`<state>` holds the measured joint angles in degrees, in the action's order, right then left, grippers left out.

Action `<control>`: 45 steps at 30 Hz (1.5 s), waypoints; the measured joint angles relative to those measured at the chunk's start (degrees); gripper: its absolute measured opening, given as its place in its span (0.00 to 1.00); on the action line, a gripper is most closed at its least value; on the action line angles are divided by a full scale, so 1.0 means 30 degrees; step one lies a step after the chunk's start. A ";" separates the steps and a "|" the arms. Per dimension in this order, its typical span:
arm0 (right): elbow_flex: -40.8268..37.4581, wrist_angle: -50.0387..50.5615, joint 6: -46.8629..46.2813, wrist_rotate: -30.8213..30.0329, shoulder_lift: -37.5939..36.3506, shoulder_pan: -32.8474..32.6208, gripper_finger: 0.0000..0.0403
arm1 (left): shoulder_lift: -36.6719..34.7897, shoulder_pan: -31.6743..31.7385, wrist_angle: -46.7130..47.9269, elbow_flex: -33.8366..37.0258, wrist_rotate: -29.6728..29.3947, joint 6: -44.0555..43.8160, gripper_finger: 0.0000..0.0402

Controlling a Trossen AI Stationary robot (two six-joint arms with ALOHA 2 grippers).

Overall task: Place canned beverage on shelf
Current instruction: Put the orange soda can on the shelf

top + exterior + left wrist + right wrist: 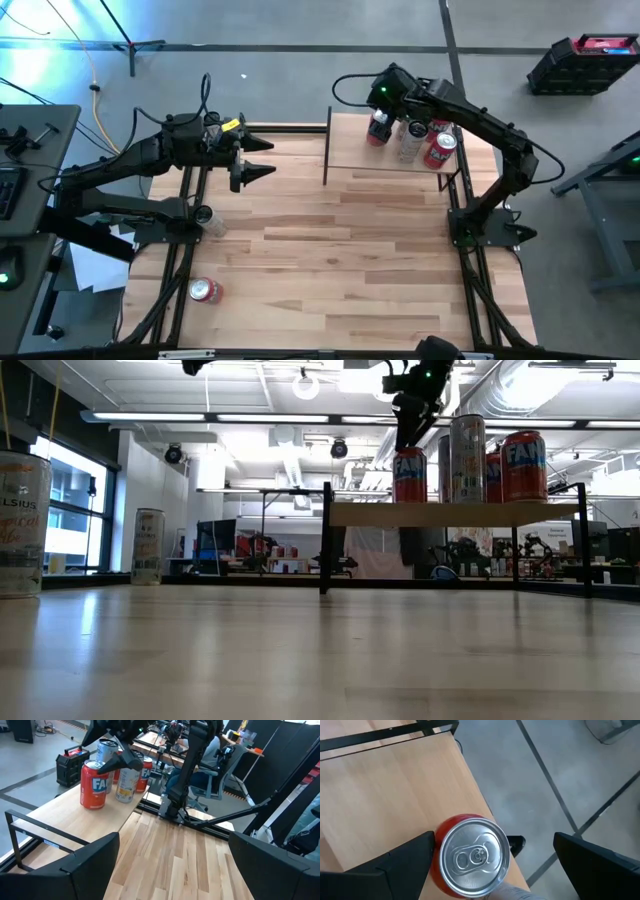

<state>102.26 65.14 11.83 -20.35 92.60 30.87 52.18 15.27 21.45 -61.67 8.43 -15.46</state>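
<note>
The shelf (395,160), a pale board on black uprights, stands at the table's far right. On it stand a red canned beverage (472,857), two silver cans (410,142) and two other red cans (440,150). My right gripper (494,840) hovers open just above the first red can (410,475), slanting down, one finger on each side of its top; the can stands upright near the board's far edge. My left gripper (258,165) waits open in the air over the table's far left, empty.
On the table's left side a silver can (210,220) stands upright and a red can (205,290) stands near the front edge. The wide planked middle (340,260) holds nothing. Black frame rails run along both table sides.
</note>
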 joint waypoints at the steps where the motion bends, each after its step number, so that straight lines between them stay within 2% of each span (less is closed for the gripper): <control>1: 0.0000 0.0007 -0.0034 -0.0115 0.0000 0.0000 0.98 | 0.0000 0.0000 0.0000 0.0000 0.0000 0.0006 0.91; 9: 0.0000 0.0073 -0.0595 -0.1199 0.0000 -0.0051 0.98 | 0.0000 0.0000 0.0022 0.0000 0.0000 0.0005 0.91; 14: 0.0000 -0.1223 -0.0648 -0.1202 0.0000 -0.0051 0.98 | 0.0000 0.0000 0.0029 0.0000 0.0000 0.0012 0.91; 28: 0.0000 -0.1268 -0.1012 -0.1250 0.0678 0.0204 0.98 | 0.0000 0.0000 -0.0252 0.0000 0.0003 -0.0145 0.91; 33: 0.0000 -0.1239 -0.0998 -0.2384 0.0604 0.0211 0.98 | 0.0000 0.0000 -0.0248 0.0000 0.0182 -0.0156 0.91; 45: 0.0000 -0.1679 -0.0908 -0.2352 0.0587 0.0165 0.98 | 0.0000 0.0000 -0.0248 0.0000 0.0219 0.0034 0.91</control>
<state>102.26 60.11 9.11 -27.41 94.36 31.37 52.18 15.27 20.71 -61.67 9.08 -15.35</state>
